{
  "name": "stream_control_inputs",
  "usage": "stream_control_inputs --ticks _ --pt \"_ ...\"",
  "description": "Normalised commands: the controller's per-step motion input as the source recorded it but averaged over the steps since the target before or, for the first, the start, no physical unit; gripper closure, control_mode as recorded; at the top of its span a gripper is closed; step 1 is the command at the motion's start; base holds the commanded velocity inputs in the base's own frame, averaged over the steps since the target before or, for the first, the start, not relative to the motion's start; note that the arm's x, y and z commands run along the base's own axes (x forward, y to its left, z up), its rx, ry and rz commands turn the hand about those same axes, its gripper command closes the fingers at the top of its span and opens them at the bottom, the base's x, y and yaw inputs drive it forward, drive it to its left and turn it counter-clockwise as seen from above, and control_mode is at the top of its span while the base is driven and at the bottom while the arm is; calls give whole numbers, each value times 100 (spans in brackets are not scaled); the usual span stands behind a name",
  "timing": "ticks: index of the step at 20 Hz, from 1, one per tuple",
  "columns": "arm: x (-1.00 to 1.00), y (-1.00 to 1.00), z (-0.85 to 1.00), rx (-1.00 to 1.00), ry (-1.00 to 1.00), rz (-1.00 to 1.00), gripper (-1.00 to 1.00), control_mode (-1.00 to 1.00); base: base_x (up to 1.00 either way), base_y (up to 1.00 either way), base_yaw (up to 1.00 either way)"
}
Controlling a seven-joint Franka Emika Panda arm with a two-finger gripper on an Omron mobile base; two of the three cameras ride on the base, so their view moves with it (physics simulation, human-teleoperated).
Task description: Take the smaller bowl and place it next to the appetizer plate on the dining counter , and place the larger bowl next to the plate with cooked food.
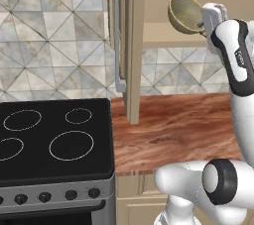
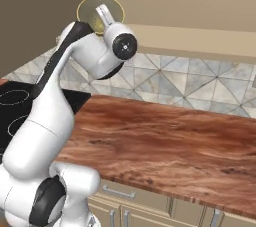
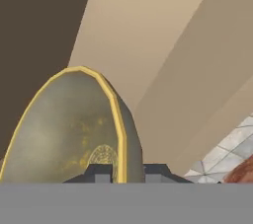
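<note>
Beige smaller bowl [image 3: 69,129] tipped sideways, rim pinched in gripper [image 3: 129,171], high above counter [image 1: 178,130].

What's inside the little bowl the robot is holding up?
The smaller bowl looks empty: the hand view shows only its yellowish, mottled inside with a faint round pattern near the bottom. The gripper pinches the rim there, so its fingertips cover a small patch of it.

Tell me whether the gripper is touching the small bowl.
Touching. In the hand view the gripper has one fingertip on each side of the bowl rim, pinching it. The left base view shows the bowl held up in the air.
</note>
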Motion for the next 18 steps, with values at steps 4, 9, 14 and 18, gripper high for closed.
stream_control_inputs --ticks 4,9,14,18 --pt "-100 -42 90 29 0 0 100 -100 0 0 0" --pt "-100 -37 29 18 -1 0 100 -100 0 0 0" --pt "-100 -19 -7 6 -17 0 100 -100 0 0 0" --pt "-100 0 -53 -4 -7 3 100 -100 0 0 0"
